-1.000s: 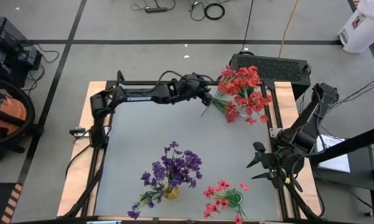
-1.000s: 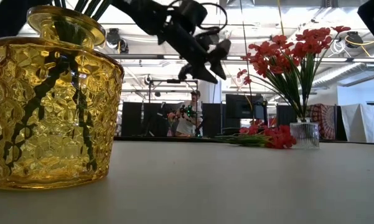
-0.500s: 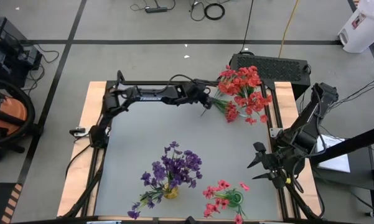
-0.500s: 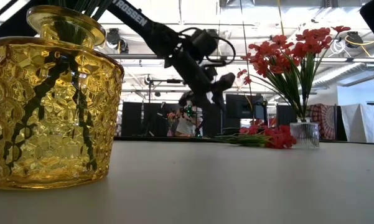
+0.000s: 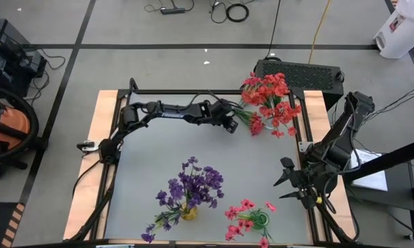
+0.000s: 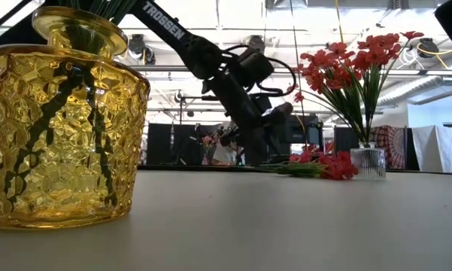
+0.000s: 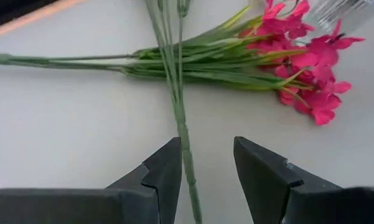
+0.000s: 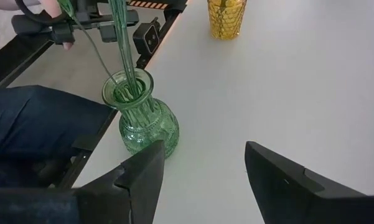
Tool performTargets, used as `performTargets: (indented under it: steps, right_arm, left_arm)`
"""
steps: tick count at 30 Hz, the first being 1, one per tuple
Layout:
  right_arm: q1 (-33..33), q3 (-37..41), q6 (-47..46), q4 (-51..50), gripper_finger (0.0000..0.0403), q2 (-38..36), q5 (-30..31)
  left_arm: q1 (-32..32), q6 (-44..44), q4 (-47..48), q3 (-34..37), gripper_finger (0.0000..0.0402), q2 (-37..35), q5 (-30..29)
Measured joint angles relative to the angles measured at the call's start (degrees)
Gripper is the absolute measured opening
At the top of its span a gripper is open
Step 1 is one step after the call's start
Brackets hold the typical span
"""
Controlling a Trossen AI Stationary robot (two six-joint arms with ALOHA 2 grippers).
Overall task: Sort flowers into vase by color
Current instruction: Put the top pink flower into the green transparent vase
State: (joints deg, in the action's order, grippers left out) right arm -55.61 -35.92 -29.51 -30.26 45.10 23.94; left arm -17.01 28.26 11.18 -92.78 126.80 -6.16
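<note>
**Desk:** Item one, the working arm?

**Me:** Left gripper [image 5: 229,124], low over the table [image 5: 262,165] just short of the clear vase [image 6: 370,162]. Its fingers [image 7: 165,171] are spread apart and grip nothing; one green stem [image 7: 185,146] runs between them. I judge I have it lined up that way to close on the stem, away from the blossoms.

**Desk:** Item two, the flowers?

**Me:** Loose red flowers [image 5: 256,125] lie flat on the table beside the clear vase, stems pointing away from it towards my gripper. More red flowers stand upright in that vase. Purple flowers [image 5: 193,184] fill the yellow vase [image 6: 60,120], well away from the clear vase towards the near edge. Pink flowers [image 5: 244,213] sit in the green vase [image 8: 140,118], also well away.

**Desk:** Item three, the other arm?

**Me:** Right gripper [image 8: 202,174] waits near the green vase, fingers wide, nothing held.

**Desk:** Item four, room to move?

**Me:** Bare tabletop lies between the clear vase and the two other vases. The clear vase stands close to the far edge, so I judge a lift must rise clear of its standing blooms.
</note>
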Motion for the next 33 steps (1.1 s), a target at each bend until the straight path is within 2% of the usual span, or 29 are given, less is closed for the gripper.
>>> performTargets:
  steps: [16,26,33]
  right_arm:
    - [0.0,0.0,-1.19,-0.01,0.0215,0.0,-0.04]
    - [-0.02,0.0,-1.32,0.0,0.0215,0.0,-0.07]
    - [-0.02,0.0,-1.36,0.0,0.0215,0.0,-0.07]
  left_arm:
    - [2.42,2.99,4.68,0.05,0.0152,0.0,-1.68]
    - [3.6,2.99,8.0,0.05,0.0152,0.0,-7.05]
    - [4.16,4.43,9.56,0.05,0.0152,0.0,-8.72]
